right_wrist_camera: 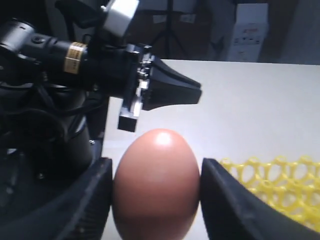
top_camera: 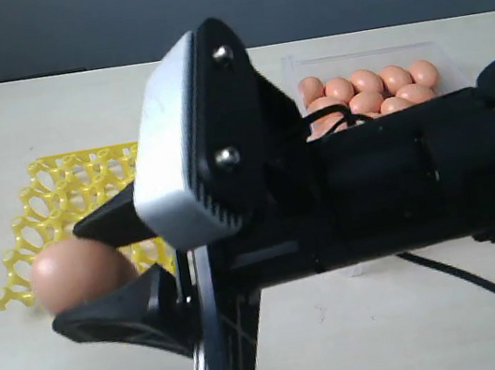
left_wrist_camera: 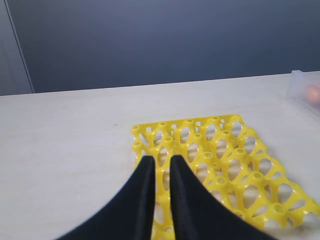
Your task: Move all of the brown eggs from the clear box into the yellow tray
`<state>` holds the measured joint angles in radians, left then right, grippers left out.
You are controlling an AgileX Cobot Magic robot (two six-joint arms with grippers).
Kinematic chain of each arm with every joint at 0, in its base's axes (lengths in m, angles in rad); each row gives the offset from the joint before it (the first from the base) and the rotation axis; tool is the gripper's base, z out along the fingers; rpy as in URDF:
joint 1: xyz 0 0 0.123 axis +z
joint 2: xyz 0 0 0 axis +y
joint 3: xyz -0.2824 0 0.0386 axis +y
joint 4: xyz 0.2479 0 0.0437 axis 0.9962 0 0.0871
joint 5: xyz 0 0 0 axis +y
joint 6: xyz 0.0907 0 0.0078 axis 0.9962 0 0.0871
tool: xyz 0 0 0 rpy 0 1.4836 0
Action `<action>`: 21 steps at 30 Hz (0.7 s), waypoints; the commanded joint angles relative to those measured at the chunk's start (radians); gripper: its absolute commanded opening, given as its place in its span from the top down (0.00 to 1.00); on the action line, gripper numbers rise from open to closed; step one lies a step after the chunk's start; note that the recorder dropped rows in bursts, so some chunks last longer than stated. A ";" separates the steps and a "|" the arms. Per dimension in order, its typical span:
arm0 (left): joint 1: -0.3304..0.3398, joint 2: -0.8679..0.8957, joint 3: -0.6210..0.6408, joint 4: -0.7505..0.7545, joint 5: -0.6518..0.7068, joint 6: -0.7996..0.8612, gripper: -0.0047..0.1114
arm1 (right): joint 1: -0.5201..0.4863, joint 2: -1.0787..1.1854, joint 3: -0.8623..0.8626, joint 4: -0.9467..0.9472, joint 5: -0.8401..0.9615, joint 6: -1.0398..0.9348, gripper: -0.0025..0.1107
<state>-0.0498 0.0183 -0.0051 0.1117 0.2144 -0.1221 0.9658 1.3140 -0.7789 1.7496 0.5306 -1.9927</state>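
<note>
One egg (right_wrist_camera: 156,170), squeezed between right gripper (right_wrist_camera: 156,197) jaws

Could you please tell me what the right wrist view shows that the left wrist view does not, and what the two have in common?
Only the right wrist view shows a smooth orange-brown oval egg, gripped between the black fingers of the right hand. Only the left wrist view shows a corner of the shallow clear plastic box, with a blurred egg inside. Both show the bright yellow lattice egg tray, the pale table and the left hand, its fingers close together.
</note>
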 commanded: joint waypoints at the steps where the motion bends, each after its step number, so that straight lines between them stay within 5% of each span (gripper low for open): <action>1: -0.002 0.004 0.005 0.002 -0.006 -0.001 0.85 | -0.012 0.054 -0.006 -0.005 0.112 0.034 0.98; 6: -0.002 0.004 0.005 0.002 -0.006 -0.001 0.85 | -0.082 0.113 -0.024 -0.005 0.229 -0.015 0.98; 12: -0.002 0.004 0.005 0.002 -0.006 -0.001 0.85 | -0.134 0.130 -0.090 -0.005 0.042 -0.016 0.98; 17: -0.002 0.004 0.005 0.002 -0.006 -0.001 0.85 | -0.189 0.187 -0.136 -0.005 -0.022 0.283 0.98; 21: -0.002 0.004 0.005 0.002 -0.006 -0.001 0.85 | -0.197 0.196 -0.137 -0.005 -0.306 0.647 0.98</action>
<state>-0.0498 0.0183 -0.0051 0.1117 0.2144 -0.1221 0.7822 1.5075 -0.9109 1.7370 0.4020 -1.5772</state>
